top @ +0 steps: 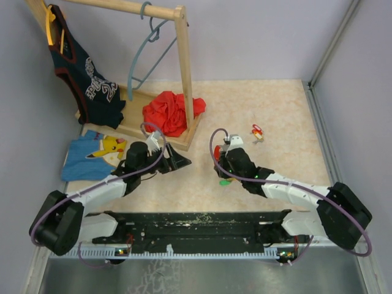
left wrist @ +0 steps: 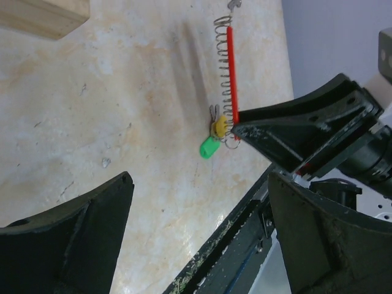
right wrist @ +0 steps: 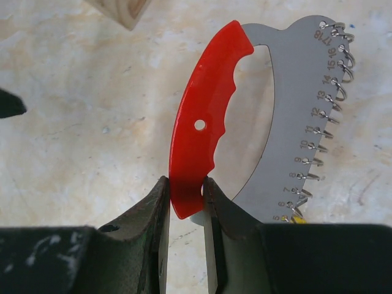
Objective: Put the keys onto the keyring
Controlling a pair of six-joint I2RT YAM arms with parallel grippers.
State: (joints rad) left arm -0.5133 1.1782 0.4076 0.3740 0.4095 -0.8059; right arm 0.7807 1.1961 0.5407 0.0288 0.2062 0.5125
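The keyring here is a grey metal crescent plate (right wrist: 294, 92) with a red plastic handle (right wrist: 205, 122) and a row of numbered wire hooks (right wrist: 331, 92) along its edge. My right gripper (right wrist: 185, 196) is shut on the lower end of the red handle; it also shows in the top view (top: 228, 170). The left wrist view shows the plate edge-on (left wrist: 231, 73), with a yellow key (left wrist: 218, 127) and a green key (left wrist: 209, 147) hanging at its lower end. A red and yellow key (top: 257, 131) lies on the table to the right. My left gripper (top: 174, 160) is open and empty.
A wooden clothes rack (top: 184, 61) with a grey-blue hanger (top: 144, 55) and a dark jersey (top: 86, 79) stands at the back left. A red cloth (top: 168, 113) lies on its base, a blue shirt (top: 92, 153) beside it. A black rail (top: 196, 223) runs along the front edge.
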